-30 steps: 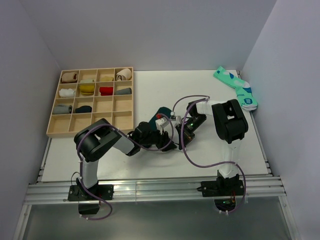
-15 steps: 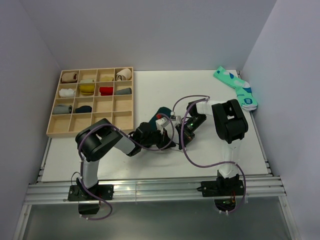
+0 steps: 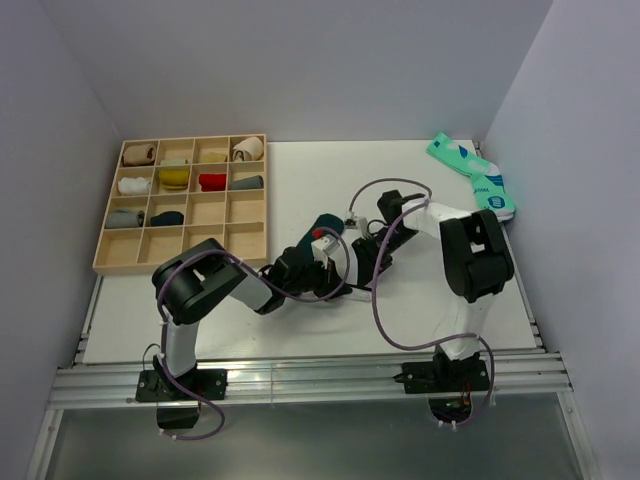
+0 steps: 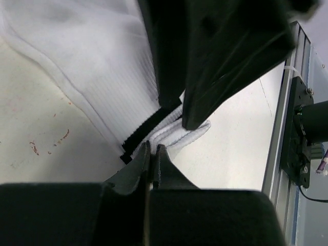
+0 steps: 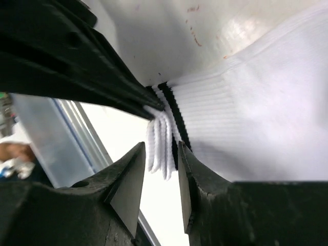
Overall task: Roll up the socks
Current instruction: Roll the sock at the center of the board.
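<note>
The white sock (image 4: 102,61) with a black cuff stripe lies on the table. My left gripper (image 4: 153,147) is shut, its tips pinching the cuff edge. In the right wrist view the folded cuff of the white sock (image 5: 266,102) hangs between the tips of my right gripper (image 5: 160,148), which is open and not squeezing it. From above, the left gripper (image 3: 335,280) and right gripper (image 3: 362,262) meet mid-table and hide the white sock. The dark green sock (image 3: 322,226) lies just behind them.
A wooden compartment tray (image 3: 170,266) with several rolled socks stands at the back left. A mint-green pair (image 3: 475,175) lies at the back right by the wall. The metal rail (image 4: 297,118) along the table's near edge is close to the grippers.
My left gripper has shut on the white cuff. My right gripper has opened off the cuff, and the right arm has swung out to the right.
</note>
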Controlling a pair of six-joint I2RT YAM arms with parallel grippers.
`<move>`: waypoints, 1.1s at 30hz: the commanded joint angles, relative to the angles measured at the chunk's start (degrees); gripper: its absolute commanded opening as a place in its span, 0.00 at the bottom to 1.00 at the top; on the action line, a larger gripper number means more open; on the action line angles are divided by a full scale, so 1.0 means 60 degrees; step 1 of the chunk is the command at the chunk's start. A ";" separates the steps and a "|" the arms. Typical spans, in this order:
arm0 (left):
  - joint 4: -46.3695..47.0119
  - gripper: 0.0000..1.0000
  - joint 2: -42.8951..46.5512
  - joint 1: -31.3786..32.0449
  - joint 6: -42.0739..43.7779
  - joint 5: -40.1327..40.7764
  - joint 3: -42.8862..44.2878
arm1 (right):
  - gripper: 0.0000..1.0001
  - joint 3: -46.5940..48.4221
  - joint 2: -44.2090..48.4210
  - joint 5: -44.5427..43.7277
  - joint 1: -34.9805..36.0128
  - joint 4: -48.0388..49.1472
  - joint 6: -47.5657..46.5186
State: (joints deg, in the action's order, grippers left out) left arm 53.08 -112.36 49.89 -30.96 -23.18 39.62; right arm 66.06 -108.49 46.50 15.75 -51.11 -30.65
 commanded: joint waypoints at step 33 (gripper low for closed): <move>-0.6575 0.00 -0.0127 0.0342 -0.0904 0.1402 0.3036 | 0.41 -0.2587 0.4852 -0.3429 -0.1570 0.4138 0.1066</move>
State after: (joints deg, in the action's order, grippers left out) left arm 19.88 -111.61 51.44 -35.83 -15.97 56.73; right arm 52.18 -83.72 27.83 6.59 -30.52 -23.51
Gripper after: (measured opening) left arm 0.034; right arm 0.413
